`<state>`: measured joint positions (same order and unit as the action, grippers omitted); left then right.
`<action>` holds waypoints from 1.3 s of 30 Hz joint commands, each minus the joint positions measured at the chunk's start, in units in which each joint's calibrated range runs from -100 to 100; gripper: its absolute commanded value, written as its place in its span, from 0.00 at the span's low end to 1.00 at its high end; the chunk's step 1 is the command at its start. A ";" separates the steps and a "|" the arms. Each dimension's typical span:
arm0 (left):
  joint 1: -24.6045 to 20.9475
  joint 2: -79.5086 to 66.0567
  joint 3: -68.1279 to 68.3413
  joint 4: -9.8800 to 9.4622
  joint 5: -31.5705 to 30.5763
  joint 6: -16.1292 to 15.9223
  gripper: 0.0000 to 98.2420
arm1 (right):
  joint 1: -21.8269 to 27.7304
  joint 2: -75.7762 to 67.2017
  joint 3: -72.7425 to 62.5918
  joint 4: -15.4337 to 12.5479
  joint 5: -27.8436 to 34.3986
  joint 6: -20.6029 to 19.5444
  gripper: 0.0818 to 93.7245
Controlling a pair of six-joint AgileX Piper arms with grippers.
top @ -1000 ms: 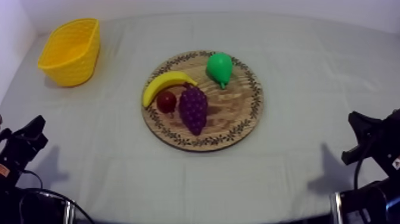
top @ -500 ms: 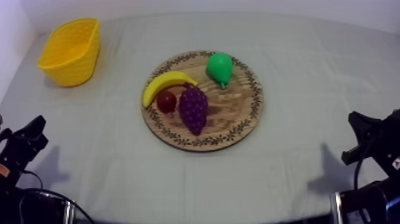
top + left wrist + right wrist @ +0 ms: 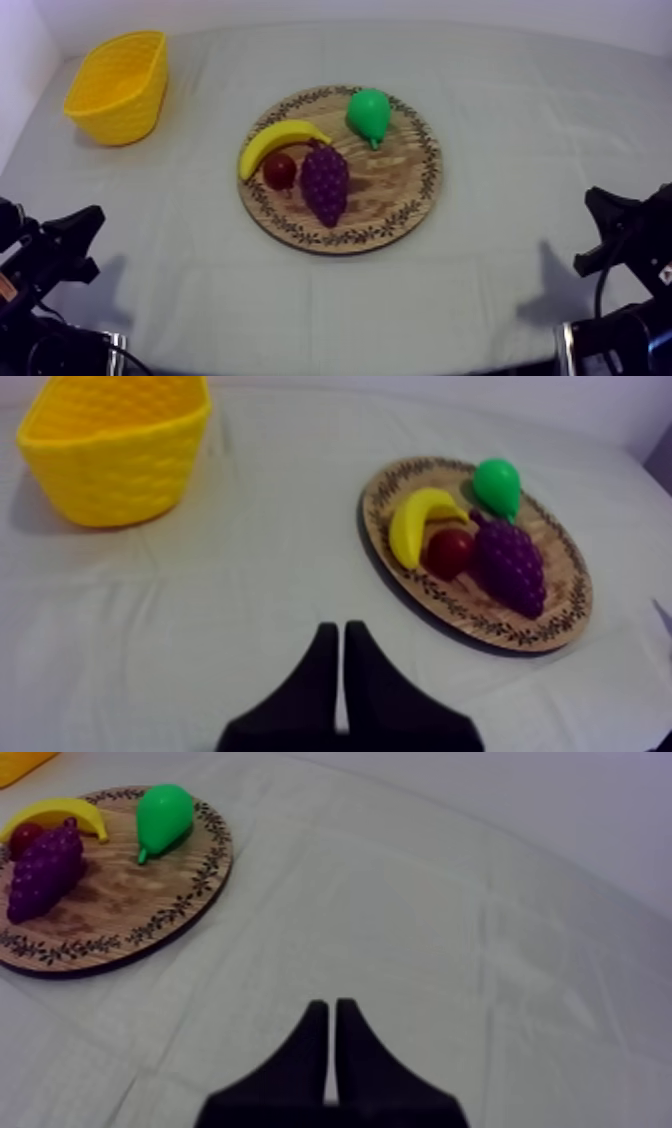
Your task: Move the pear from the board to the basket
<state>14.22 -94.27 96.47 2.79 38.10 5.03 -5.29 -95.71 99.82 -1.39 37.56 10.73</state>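
Left gripper (image 3: pixel 335 628) is moving well above bare cloth at its own side of the table, fingers lying together in a narrow wedge with nothing between them. Right gripper (image 3: pixel 328 1005) is resting at the opposite side, fingers pressed together, empty.

Pear (image 3: pixel 368 113) is lying on the wooden board (image 3: pixel 395 195), at its far edge on the right arm's side, with its stalk end pointing toward the board's middle. It is lying a little apart from the bunch of grapes (image 3: pixel 325 182) and the banana (image 3: pixel 276 141). Small red fruit (image 3: pixel 279 171) is sitting tucked between those two. Yellow basket (image 3: pixel 118 118) is standing well apart from the board, at the far left corner. Pick-up not yet begun.

Risks, as I am judging them:
- Pear is looking smooth and tapered, so fingers closing off its widest part may squeeze it out sideways.
- A left-arm reach would be crossing banana and grapes and may scatter them.
- A low carry may clip the basket's rim and tip it.
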 commanded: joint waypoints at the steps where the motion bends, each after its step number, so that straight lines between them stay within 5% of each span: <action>1: 3.27 5.23 -0.49 0.96 0.08 -0.68 0.00 | 0.01 -0.04 -0.05 -0.01 0.02 -0.01 0.00; 8: 8.72 20.99 -5.58 2.42 0.72 -1.69 0.00 | 0.01 -0.04 -0.05 -0.01 0.02 -0.01 0.00; 20: 14.01 51.47 -27.18 2.25 5.35 -1.81 0.00 | 0.01 -0.04 -0.05 -0.01 0.02 0.01 0.00; 30: 16.21 75.85 -54.56 -1.94 13.93 5.99 0.00 | 0.01 -0.04 -0.05 -0.01 0.02 0.01 0.00; 39: 15.30 94.46 -79.65 -1.36 24.67 10.75 0.00 | 0.01 -0.04 -0.05 -0.01 0.02 0.00 0.00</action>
<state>29.61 -5.66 27.24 1.24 60.54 14.83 -5.29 -95.71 99.82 -1.39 37.56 10.72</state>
